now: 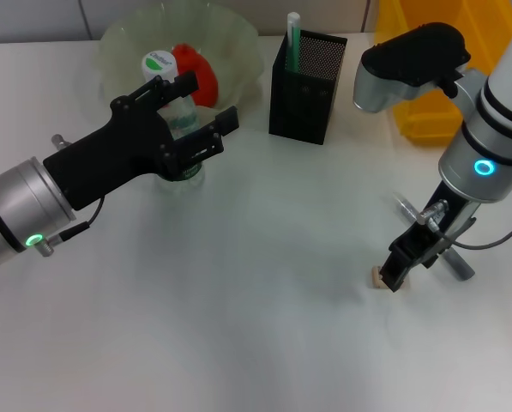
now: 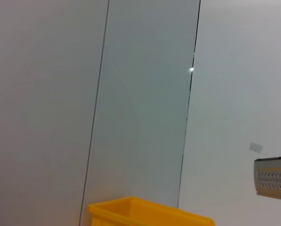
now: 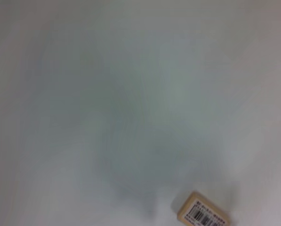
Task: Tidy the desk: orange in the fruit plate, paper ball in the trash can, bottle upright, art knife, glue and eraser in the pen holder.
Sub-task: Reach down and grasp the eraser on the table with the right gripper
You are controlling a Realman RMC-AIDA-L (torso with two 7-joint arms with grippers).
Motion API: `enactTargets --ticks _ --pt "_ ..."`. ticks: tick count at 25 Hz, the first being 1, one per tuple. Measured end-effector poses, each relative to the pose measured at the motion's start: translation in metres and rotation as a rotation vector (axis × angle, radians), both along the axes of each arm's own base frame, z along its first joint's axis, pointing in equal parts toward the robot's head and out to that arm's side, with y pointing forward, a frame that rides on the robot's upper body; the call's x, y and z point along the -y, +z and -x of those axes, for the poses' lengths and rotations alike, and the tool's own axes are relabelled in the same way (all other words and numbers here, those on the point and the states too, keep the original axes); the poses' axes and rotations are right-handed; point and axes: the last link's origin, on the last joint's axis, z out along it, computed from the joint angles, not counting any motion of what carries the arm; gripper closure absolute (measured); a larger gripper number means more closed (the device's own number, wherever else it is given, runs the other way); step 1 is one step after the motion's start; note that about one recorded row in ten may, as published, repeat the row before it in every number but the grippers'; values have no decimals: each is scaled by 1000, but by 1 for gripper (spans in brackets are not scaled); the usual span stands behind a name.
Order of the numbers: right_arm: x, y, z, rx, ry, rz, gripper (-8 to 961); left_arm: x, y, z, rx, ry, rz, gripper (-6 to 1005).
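Note:
A clear bottle [image 1: 181, 116] with a white and green cap stands upright in front of the fruit plate [image 1: 238, 51]. My left gripper [image 1: 200, 105] is open around its body. An orange-red fruit [image 1: 197, 73] lies in the plate. The black mesh pen holder [image 1: 307, 86] holds a green and white glue stick [image 1: 293, 39]. My right gripper [image 1: 401, 270] is low over the table, right of the beige eraser [image 1: 377, 276], which also shows in the right wrist view [image 3: 204, 214]. The grey art knife [image 1: 453, 257] lies under that arm. The paper ball is out of view.
A yellow bin [image 1: 436, 86] stands at the back right and also shows in the left wrist view [image 2: 145, 214]. The white table [image 1: 238, 300] stretches between the two arms.

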Motion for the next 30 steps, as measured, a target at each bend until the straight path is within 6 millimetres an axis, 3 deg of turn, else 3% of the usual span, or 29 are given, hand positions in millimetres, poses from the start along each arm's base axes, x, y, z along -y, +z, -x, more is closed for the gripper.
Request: enactTargets --ticks 30 --pt "-9 -27 -1 -23 46 37 370 3 -2 7 -2 28 4 202"
